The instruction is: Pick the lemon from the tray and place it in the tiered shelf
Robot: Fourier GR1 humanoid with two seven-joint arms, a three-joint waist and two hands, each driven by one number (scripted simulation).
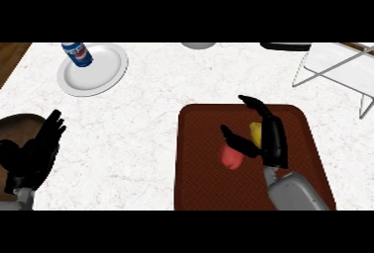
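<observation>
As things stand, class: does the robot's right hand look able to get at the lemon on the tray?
Probably yes. The right hand hangs open right over the lemon on the tray; only a red item lies beside it, not between them.

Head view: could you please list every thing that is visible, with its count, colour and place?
Tray: one, dark red-brown, on the counter at lower right.
Lemon: one, yellow, on the tray, partly hidden by the right hand.
Red object: one, red-pink, on the tray beside the lemon; kind unclear.
Plate: one, white, upper left.
Can: one, blue, on the plate's far edge.
Tiered shelf: one, white wire frame, upper right.
Grey round object: one, top edge, cut off.
Dark round object: one, brown, left edge, behind the left hand.
Left hand: black, open, resting at lower left.
Right hand: black, open, over the tray at the lemon.
</observation>
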